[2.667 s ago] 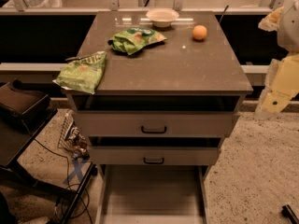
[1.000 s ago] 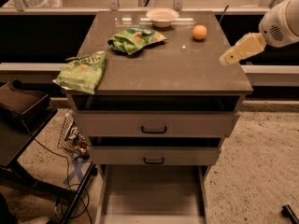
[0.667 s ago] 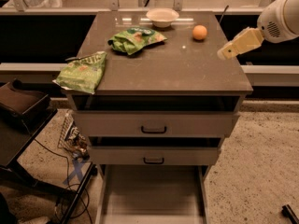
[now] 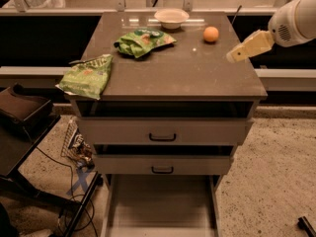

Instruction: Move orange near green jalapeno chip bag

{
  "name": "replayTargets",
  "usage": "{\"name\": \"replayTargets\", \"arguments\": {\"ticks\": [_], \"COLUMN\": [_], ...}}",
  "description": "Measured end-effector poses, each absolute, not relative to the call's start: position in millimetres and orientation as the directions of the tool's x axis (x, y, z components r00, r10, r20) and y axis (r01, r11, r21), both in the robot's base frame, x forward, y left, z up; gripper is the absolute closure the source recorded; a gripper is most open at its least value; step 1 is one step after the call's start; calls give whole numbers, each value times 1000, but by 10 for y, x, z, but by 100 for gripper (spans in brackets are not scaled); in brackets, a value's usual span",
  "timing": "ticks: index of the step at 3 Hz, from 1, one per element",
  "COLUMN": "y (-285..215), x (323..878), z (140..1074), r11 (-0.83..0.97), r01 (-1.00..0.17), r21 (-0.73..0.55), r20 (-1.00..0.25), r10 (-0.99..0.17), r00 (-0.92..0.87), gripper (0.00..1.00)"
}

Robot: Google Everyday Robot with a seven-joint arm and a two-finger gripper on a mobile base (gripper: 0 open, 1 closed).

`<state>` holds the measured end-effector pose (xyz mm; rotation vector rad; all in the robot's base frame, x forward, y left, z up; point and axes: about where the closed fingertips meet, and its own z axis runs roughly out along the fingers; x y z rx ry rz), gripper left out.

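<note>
The orange [image 4: 211, 34] sits on the brown cabinet top [image 4: 197, 75] at the back right, next to a white bowl [image 4: 171, 18]. Two green chip bags lie on the top. A darker one [image 4: 143, 41] is at the back middle, left of the orange. A lighter one [image 4: 88, 74] hangs over the front left edge. I cannot read which is the jalapeno bag. My gripper [image 4: 237, 53] comes in from the right on a white arm [image 4: 294, 21]. It is above the top's right edge, to the right of the orange and in front of it, apart from it.
The cabinet has two shut drawers [image 4: 163, 132] and a pulled-out bottom shelf [image 4: 160, 206]. A dark low table [image 4: 24, 117] and cables stand on the floor at the left. A counter rail [image 4: 64, 6] runs behind the cabinet.
My arm has come down a little at the right side and swung in over the top's right edge. In the last second the gripper moved slightly left, toward the orange. Objects have not moved.
</note>
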<state>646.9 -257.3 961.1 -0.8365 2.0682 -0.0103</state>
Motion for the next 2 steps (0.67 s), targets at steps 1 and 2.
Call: {"name": "replayTargets", "arguments": {"ticks": [1,2], "y": [-2469,-2368], "x": [6745,7341], "z": [9546,9345], "r11": [779,785], "r01": [-564,-557], "r21": [-275,-271], "r20": [-777,-845], "r10": [-526,-472], "r00": [-346,-253], "gripper": [0,0]}}
